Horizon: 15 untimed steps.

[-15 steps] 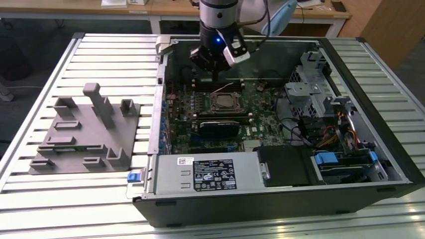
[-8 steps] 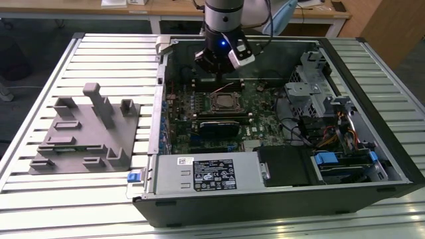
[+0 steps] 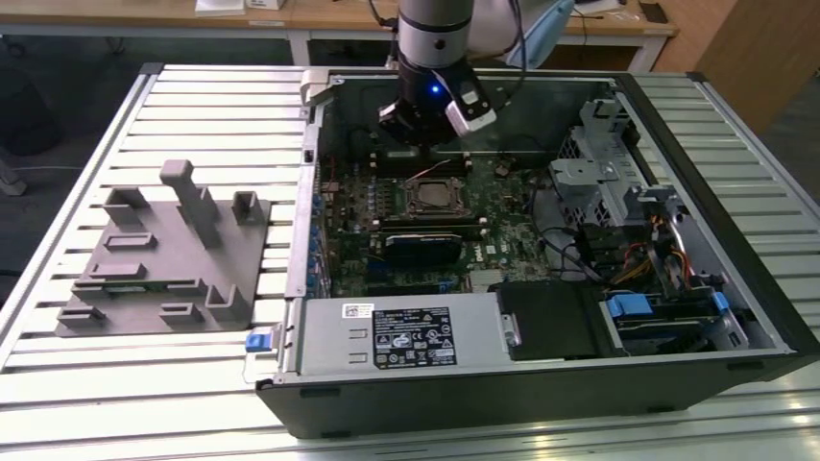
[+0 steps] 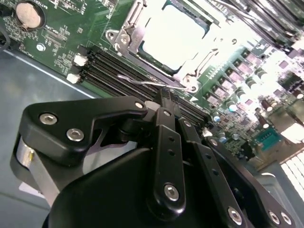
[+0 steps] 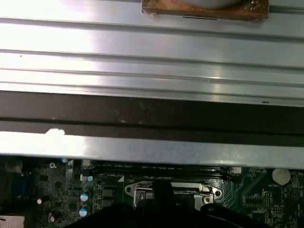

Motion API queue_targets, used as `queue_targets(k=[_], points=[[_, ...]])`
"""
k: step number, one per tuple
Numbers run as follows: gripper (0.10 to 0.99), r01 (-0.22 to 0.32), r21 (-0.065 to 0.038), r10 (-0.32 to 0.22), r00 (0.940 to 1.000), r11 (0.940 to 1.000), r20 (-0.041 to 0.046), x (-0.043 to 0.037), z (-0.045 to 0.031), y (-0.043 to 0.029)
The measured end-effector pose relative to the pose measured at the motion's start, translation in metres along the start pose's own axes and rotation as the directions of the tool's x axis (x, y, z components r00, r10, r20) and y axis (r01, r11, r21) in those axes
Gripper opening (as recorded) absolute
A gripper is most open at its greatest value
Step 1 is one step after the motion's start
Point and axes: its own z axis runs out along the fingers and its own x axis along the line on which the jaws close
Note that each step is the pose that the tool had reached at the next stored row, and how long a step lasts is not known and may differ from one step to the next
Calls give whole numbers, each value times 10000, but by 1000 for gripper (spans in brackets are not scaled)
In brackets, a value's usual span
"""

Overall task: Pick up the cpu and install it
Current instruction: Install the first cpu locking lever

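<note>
- The cpu (image 4: 173, 35) lies flat in the socket (image 4: 137, 28) on the motherboard (image 3: 436, 206).
- End effector (image 4: 164, 97) hovers just beside it, narrow, holding nothing.
- Likely light, stiff, fragile; grip by its edges.

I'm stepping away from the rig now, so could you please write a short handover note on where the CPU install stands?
Hand: fingers look shut together with nothing between them, poised over the motherboard inside the open computer case, close to the socket lever.
CPU: lying in the motherboard socket, silver top up, seen in the second wrist view.
Done: the chip is placed.
Left: the socket frame looks open, so locking appears unfinished.
Grey fixture sits outside the case, at the exterior view's left.
</note>
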Motion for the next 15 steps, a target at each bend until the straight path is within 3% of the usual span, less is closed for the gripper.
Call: queue_targets(k=[15], points=[[106,-76,2,76,10000,10000,7,-134,86,22]])
